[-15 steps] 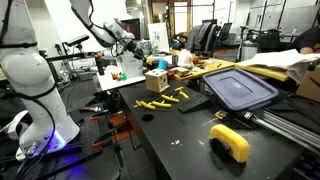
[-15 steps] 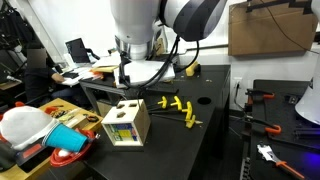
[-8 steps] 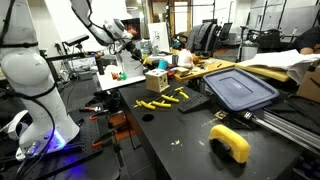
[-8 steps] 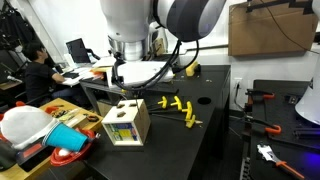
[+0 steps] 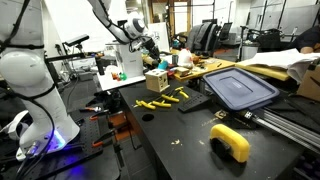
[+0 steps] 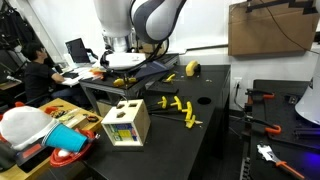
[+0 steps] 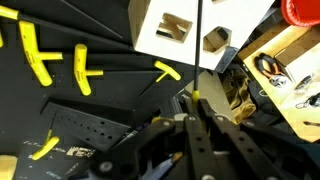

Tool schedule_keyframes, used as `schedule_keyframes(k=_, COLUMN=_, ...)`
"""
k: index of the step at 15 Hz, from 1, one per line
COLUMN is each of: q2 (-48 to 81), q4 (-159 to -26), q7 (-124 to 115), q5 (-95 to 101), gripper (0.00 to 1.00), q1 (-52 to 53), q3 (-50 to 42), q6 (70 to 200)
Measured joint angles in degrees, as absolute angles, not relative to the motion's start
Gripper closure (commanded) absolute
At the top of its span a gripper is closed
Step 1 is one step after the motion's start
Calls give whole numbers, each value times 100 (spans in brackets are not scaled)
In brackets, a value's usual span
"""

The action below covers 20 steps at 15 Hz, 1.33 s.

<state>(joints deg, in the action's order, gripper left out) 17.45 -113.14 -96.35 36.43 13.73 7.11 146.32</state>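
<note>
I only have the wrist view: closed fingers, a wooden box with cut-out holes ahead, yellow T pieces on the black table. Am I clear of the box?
Observer: Yes. In an exterior view the gripper hangs in the air, higher than the wooden box and not touching it.
Operator: Is there anything big on the table beyond the yellow pieces?
Observer: A blue bin lid lies flat past them, outside your picture.
Operator: Is anyone nearby?
Observer: One person sits beyond the table's far side.
</note>
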Motion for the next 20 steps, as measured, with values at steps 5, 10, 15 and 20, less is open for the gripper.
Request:
schedule_keyframes(k=5, q2=2197, q4=-10891, q7=-9489, q5=3534, gripper=98, q1=1594, q3=519, q6=14631)
schedule_keyframes(k=10, q2=2358, q4=-10791, q7=-9487, q5=3756, gripper=98, q1=1854, q3=123, q6=14631)
schedule_keyframes(k=15, q2=2360, q4=-10674, q7=-9487, q5=4013, gripper=98, q1=1878, q3=-58, q6=14631)
schedule_keyframes(k=20, q2=2384, q4=-10664, q7=-9495, q5=4345, gripper=98, q1=1885, q3=-101, q6=14618)
